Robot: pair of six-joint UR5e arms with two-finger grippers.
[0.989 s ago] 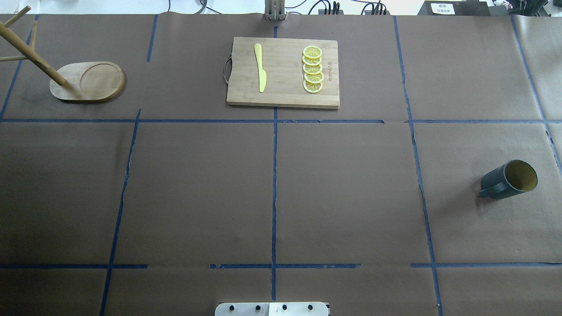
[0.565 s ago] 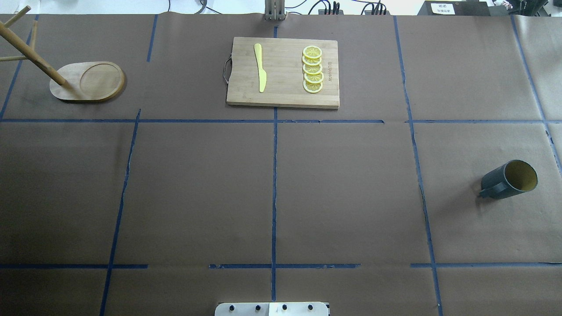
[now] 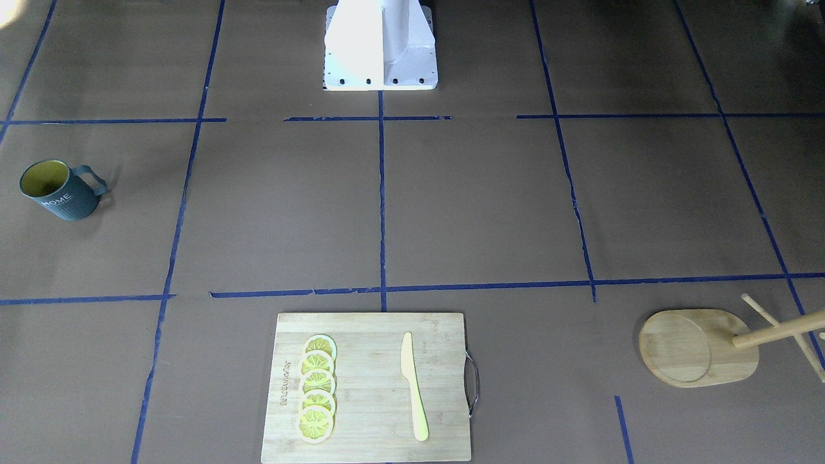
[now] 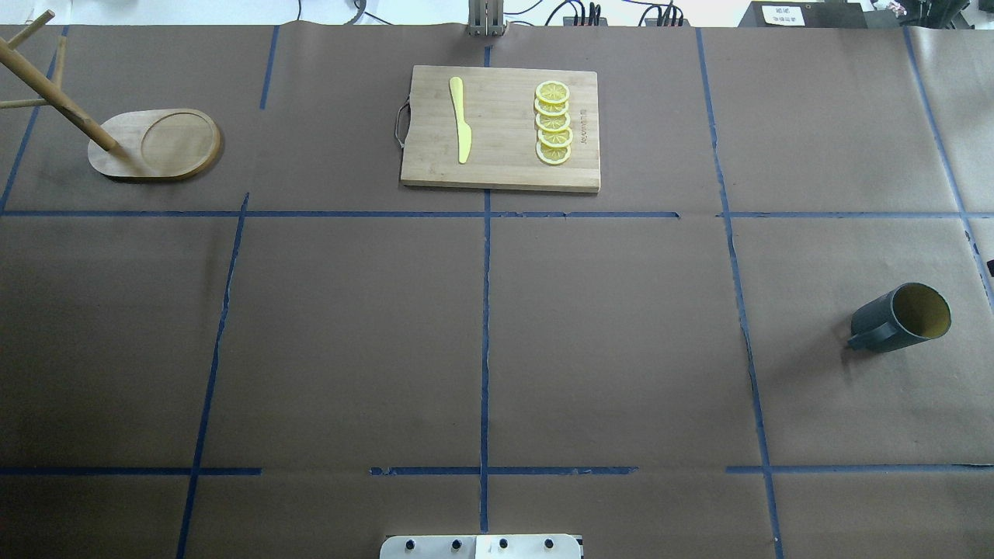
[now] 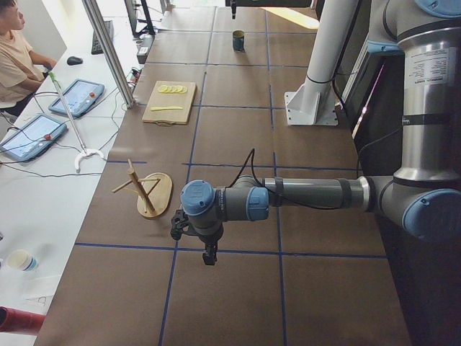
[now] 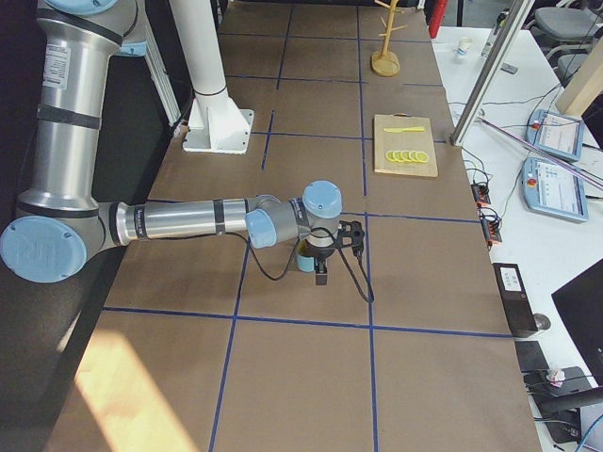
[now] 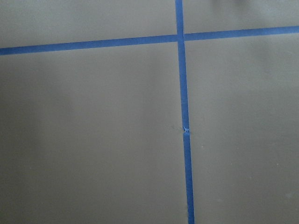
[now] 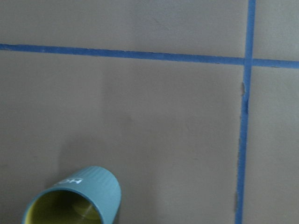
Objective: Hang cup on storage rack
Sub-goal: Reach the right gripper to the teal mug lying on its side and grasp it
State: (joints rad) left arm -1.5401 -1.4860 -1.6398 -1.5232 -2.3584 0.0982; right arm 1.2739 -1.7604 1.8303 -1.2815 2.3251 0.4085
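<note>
1. Brown paper covers your table [image 4: 621, 334], and blue tape [image 4: 485, 334] divides it into a grid.
2. You find the cup [image 4: 901, 318] upright on the paper at the robot's right end of the table. Its mouth is up, showing the yellow-green inside, and its handle points toward the table's middle. The white "HOME" lettering faces away from the robot.
3. You see that cup [image 8: 74, 198] again at the bottom left edge of the right wrist view, standing free on the paper.
4. Your rack [image 4: 155, 144] stands at the far left corner, well apart from the cup. Its pole rises from one end of the oval base and its pegs are bare.
5. Between them, at the far middle, lies a board [image 4: 501, 167]. It carries a yellow knife [image 4: 460, 120] and a row of lemon slices [image 4: 553, 123].
6. Your right gripper [image 6: 321, 273] hangs fingers-down over the paper close to the cup. You cannot tell whether its fingers are spread or pressed together.
7. Your left gripper [image 5: 209, 256] hangs fingers-down near the rack's base, on the robot's side of it. It shows only in the left side view, so its fingers cannot be judged either.
8. A person [image 5: 14, 58] sits at the bench beside the table.
</note>
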